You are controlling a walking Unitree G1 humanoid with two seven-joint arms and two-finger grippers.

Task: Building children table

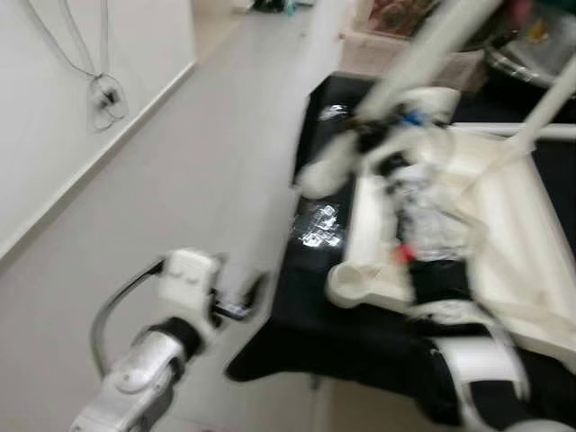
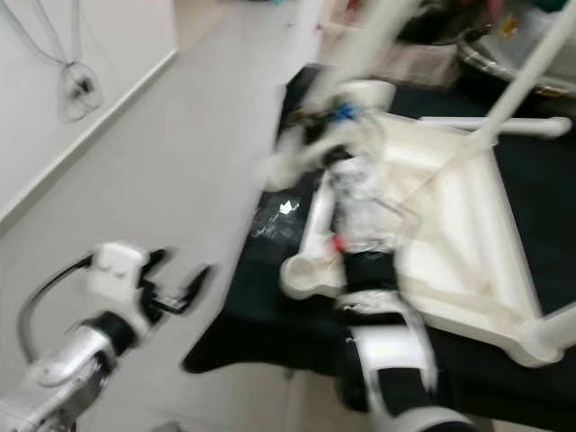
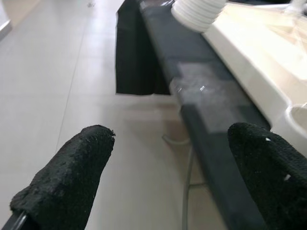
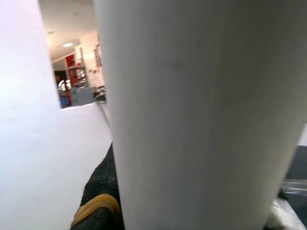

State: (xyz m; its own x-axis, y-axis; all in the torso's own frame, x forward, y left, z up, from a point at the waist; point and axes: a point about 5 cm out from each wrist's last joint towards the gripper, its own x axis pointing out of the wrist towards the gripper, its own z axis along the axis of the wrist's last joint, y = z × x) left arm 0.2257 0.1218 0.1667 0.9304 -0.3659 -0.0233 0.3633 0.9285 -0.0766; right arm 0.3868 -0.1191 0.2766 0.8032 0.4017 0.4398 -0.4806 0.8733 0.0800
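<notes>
Left gripper [image 3: 163,177] gapes over floor [image 1: 180,207] — black-draped bench [image 3: 201,110] alongside.

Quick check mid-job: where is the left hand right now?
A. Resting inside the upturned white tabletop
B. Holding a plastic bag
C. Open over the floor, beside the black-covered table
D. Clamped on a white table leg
C: the left hand hangs open and empty over the pale tiled floor, just off the edge of the black cloth-covered table.
</notes>
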